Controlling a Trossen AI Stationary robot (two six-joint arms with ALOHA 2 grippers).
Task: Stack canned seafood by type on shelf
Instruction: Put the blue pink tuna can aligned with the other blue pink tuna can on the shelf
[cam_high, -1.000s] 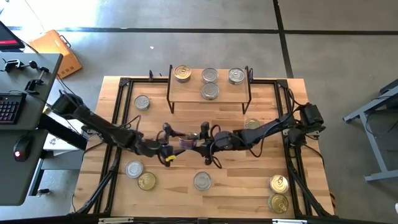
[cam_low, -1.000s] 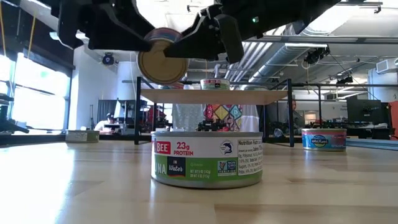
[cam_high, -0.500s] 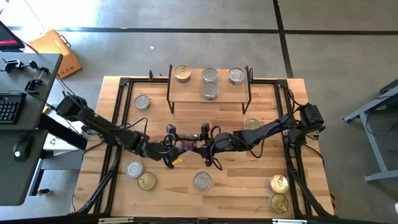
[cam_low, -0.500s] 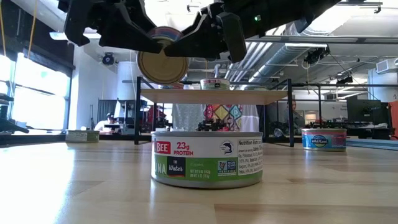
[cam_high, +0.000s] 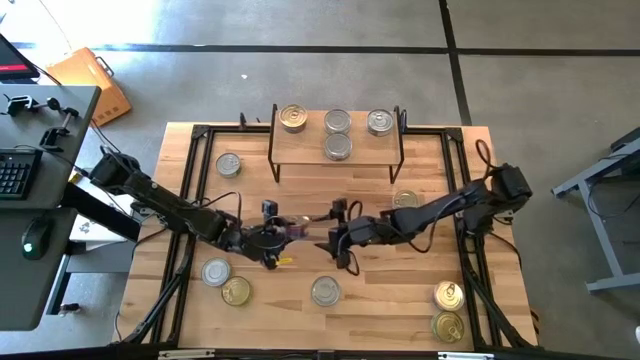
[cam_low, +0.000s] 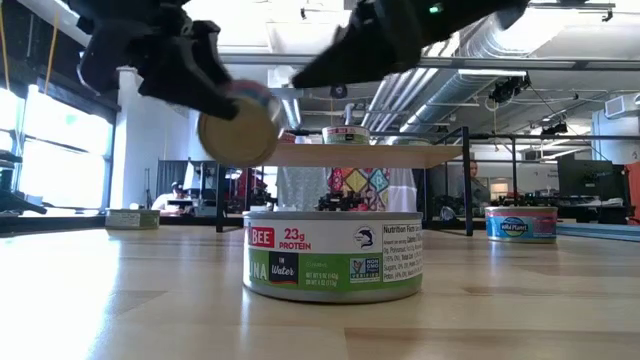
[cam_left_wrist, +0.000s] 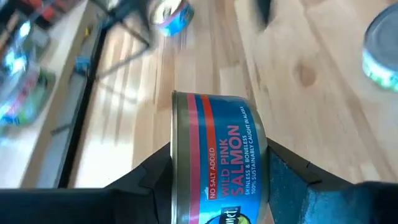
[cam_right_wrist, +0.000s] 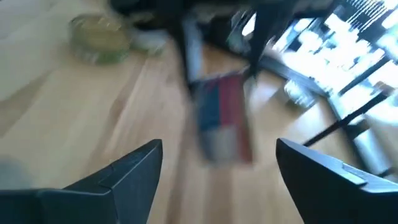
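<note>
A tin of canned seafood, a salmon can with a blue and red label, lies on its side in the air over the table's middle, with my left gripper shut on it. In the low view its gold end faces the near edge. My right gripper stands open a little to the can's right and touches nothing; its wrist view shows the can ahead of the spread fingers. The shelf at the far middle bears one gold-lidded can and three silver-lidded ones. My left gripper pinches the salmon can between its two fingers, one on each flat end, with the label wall facing the wrist camera. The fingers come from the table's left, slanting down. The can hangs clear of the table, on its side.
Loose cans lie around the table: a green tuna can at the near middle, two at the near left, two gold ones at the near right, one at the far left, and one under my right arm.
My right gripper has let go of the salmon can and drawn back toward the table's right edge. My left gripper has closed on the can and tipped downward; the can now hangs a little lower and farther left, still on its side.
</note>
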